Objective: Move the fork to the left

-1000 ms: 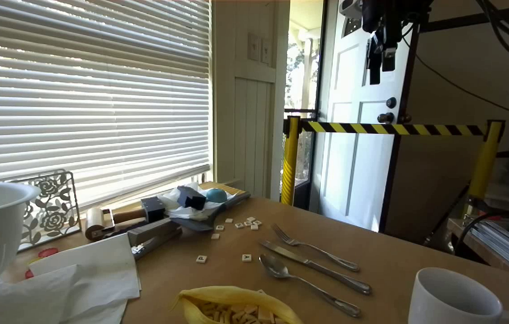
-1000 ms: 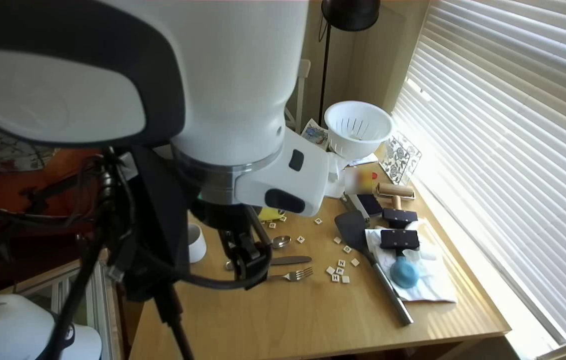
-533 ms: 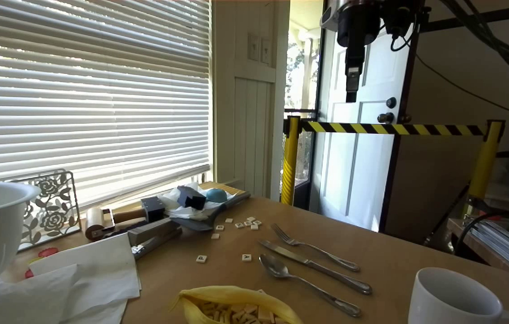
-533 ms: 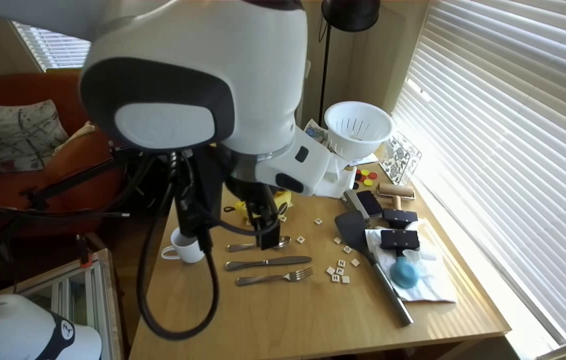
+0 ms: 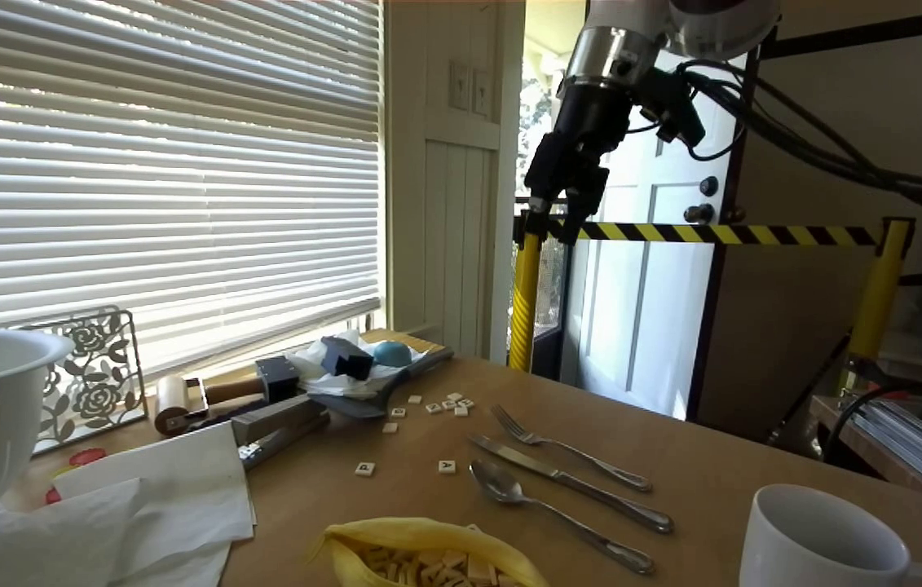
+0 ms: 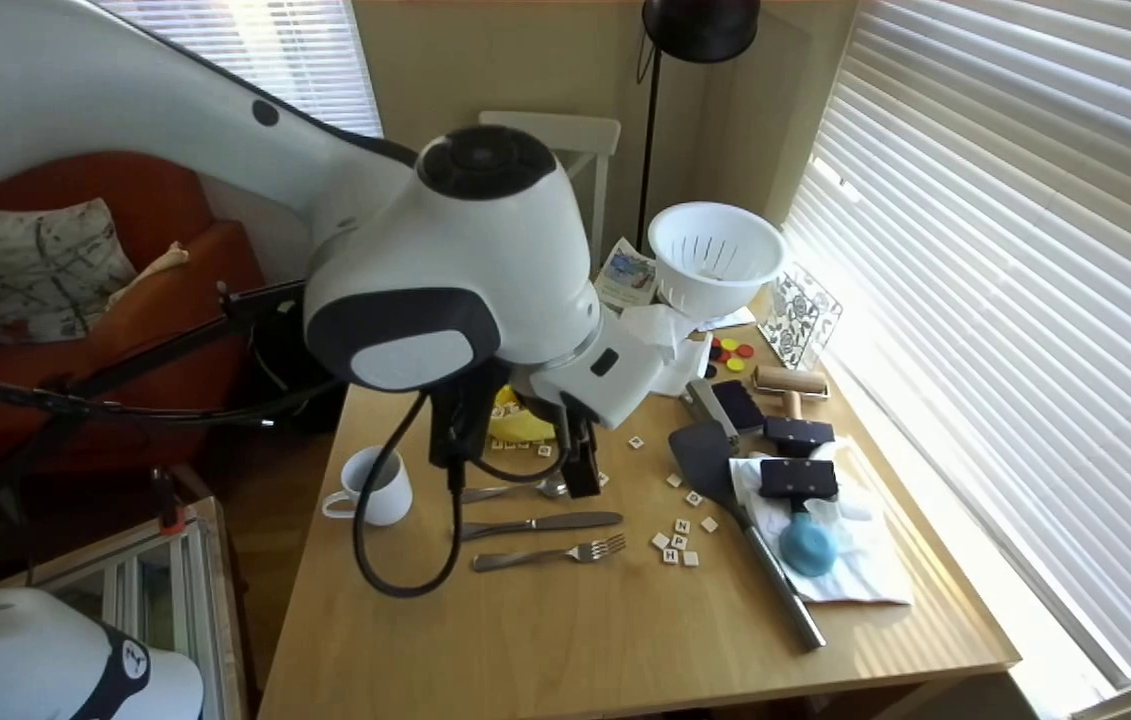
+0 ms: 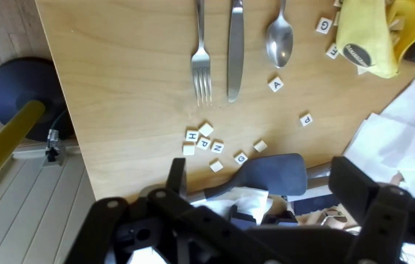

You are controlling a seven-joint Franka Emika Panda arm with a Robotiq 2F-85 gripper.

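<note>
the arm point(image 6: 465, 250) arches over the desk point(image 6: 525, 640), its end effector point(image 5: 552, 232) tilted, well apart from the fork point(image 7: 201, 58), jaws spread wide and gripping nothing

A mug point(image 5: 823, 542) (white) stands upright — spoon point(image 7: 280, 41) nearby.

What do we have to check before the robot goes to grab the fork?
1. Fork easy to see: ok, whole in both exterior views, though the wrist view cuts off its handle.
2. Fork apart from the knife: ok, there's a gap.
3. Gripper open: ok, its fingers are wide apart.
4. Gripper lined up on the fork: not ok, the fork isn't between the fingers.
5. Which way "left" means: cannot tell, the pictures don't show whose left.
</note>
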